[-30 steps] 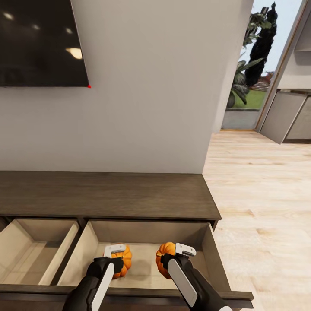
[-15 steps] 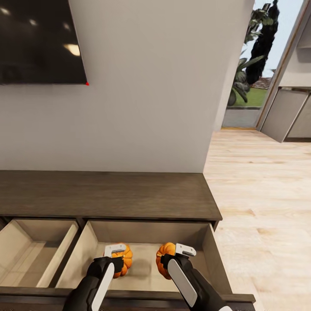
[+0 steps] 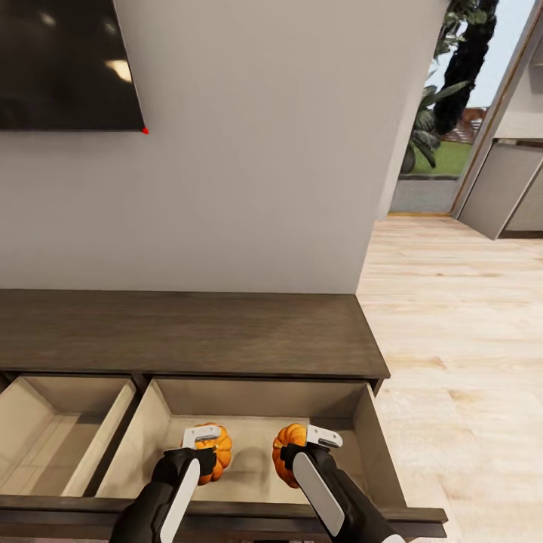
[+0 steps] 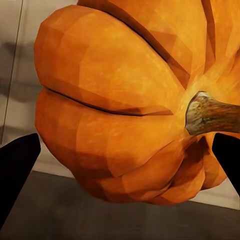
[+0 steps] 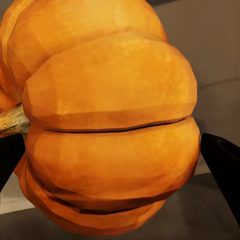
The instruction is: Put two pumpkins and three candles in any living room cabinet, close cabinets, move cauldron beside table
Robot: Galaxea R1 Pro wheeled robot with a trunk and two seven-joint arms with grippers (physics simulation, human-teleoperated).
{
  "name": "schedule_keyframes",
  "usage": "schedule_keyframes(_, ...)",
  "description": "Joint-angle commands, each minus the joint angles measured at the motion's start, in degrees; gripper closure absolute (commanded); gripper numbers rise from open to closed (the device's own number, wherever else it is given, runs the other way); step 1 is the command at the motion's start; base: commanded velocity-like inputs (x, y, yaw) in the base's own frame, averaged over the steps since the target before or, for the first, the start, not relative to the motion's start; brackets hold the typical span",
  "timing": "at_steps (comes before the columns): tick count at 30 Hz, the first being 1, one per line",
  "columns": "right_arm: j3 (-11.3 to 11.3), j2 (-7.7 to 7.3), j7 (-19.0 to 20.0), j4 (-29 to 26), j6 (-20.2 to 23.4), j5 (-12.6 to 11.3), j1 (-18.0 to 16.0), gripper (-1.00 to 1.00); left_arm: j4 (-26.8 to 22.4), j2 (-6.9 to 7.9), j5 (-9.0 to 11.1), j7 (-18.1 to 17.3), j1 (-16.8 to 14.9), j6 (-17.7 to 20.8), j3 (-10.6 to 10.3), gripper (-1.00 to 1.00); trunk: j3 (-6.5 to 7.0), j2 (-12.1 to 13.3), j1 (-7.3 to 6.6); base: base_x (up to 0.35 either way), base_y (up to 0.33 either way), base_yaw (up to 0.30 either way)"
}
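place: home living room | cues: wall TV (image 3: pixel 68 64); wooden console (image 3: pixel 188 335); plank floor (image 3: pixel 460 339); garden doorway (image 3: pixel 441 113)

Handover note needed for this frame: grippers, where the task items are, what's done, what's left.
Left gripper is shut on the left pumpkin; right gripper is shut on the right pumpkin. Both pumpkins hang over the open right drawer of the cabinet. The left drawer is open too.
Done: nothing released yet.
Left: drop the pumpkins, fetch the candles, shut the drawers, move the cauldron.
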Motion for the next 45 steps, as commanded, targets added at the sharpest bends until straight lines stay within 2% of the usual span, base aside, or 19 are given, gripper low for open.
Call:
schedule_keyframes(1, 0.0, 0.0, 0.01, 0.0, -0.02, 0.01, 0.0, 1.0, 0.03, 0.02, -0.06, 0.0, 0.0, 0.01, 0.0, 1.0, 0.0, 0.0, 0.0, 0.0, 0.0, 0.0)
schedule_keyframes(3, 0.0, 0.0, 0.01, 0.0, -0.01, 0.01, 0.0, 1.0, 0.05, 0.05, -0.06, -0.01, 0.0, 0.01, 0.0, 1.0, 0.0, 0.0, 0.0, 0.0, 0.0, 0.0)
schedule_keyframes(4, 0.0, 0.0, 0.01, 0.0, -0.01, 0.02, 0.0, -1.0, 0.03, 0.06, -0.06, 0.0, 0.0, 0.01, 0.03, 1.0, 0.0, 0.0, 0.0, 0.0, 0.0, 0.0)
schedule_keyframes(6, 0.0, 0.0, 0.01, 0.0, -0.01, -0.01, 0.0, -1.0, 0.03, 0.06, 0.03, -0.01, 0.0, 0.01, 0.12, 1.0, 0.0, 0.0, 0.0, 0.0, 0.0, 0.0)
schedule_keyframes(7, 0.0, 0.0, 0.01, 0.0, -0.01, 0.0, 0.0, -1.0, 0.03, 0.06, 0.06, -0.01, 0.0, 0.01, 0.14, -1.0, 0.0, 0.0, 0.0, 0.0, 0.0, 0.0)
schedule_keyframes(19, 0.0, 0.0, 0.01, 0.0, -0.01, -0.02, 0.0, -1.0, 0.0, 0.06, 0.2, -0.01, 0.0, -0.04, 0.26, -1.0, 0.0, 0.0, 0.0, 0.0, 0.0, 0.0)
schedule_keyframes(36, -0.32, 0.0, -0.06, -1.18, 0.1, -0.18, 0.05, -1.0, -2.57, 0.1, 0.28, -0.02, 0.0, 1.32, 0.31, -1.0, 3.77, 0.23, -0.44, -0.051, 0.0, 0.0)
schedule_keyframes(45, -0.37, 0.0, -0.08, -1.24, 0.08, -0.19, 0.02, -1.0, -3.19, 0.24, 0.35, -0.1, 0.0, 2.02, 0.35, -1.0, 5.39, 3.79, -2.39, -0.092, 0.0, 0.0)
